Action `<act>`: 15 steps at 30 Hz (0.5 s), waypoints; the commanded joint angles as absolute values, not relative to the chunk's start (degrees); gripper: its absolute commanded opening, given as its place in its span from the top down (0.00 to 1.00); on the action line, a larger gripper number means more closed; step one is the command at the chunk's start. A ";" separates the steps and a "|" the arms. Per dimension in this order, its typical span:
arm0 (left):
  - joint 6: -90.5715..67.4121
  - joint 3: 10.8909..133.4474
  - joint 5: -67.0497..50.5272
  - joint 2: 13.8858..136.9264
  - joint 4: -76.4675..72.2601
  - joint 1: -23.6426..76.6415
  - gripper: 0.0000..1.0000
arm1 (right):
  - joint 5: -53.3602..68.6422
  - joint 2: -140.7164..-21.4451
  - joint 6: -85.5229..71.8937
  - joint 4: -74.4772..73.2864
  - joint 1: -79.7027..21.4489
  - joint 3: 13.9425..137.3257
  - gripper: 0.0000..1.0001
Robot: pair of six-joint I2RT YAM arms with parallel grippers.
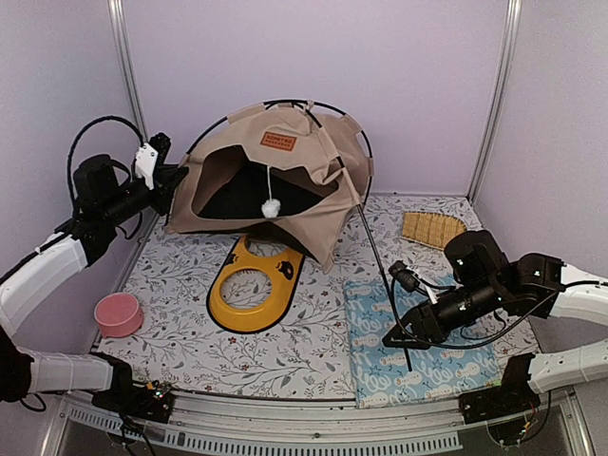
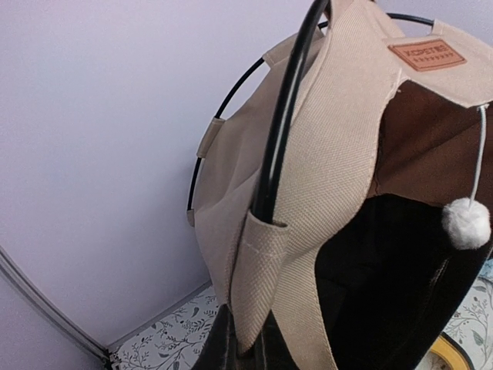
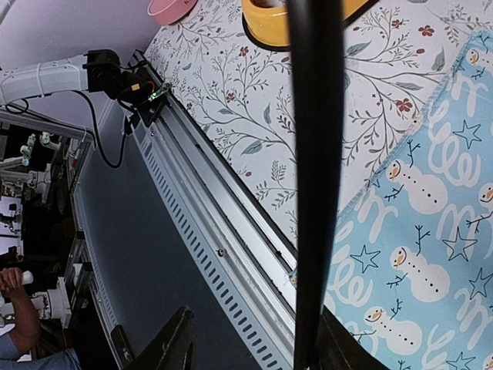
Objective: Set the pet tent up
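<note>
Lavender walls back a floral table; the pet tent stands at the far centre, just beyond a yellow tray; the left gripper meets the tent's left edge, though whether its fingers pinch the fabric cannot be told; a black pole slants from the tent's right side to the near right, passing between the spread fingers of the right gripper over a blue mat.
</note>
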State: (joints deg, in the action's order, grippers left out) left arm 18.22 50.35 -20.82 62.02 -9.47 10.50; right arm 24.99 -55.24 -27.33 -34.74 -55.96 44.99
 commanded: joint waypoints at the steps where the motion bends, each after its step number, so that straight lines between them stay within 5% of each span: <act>1: 16.95 53.00 -22.08 61.74 -13.89 9.64 1.00 | 24.95 -52.14 -30.09 -35.40 -56.95 43.64 0.52; 6: 16.70 53.00 -22.27 61.78 -14.06 9.51 1.00 | 24.19 -51.09 -29.95 -37.55 -57.02 43.82 0.58; 15: 16.17 53.52 -22.46 62.57 -14.13 9.52 1.00 | 25.15 -52.99 -29.03 -36.41 -57.04 43.94 0.85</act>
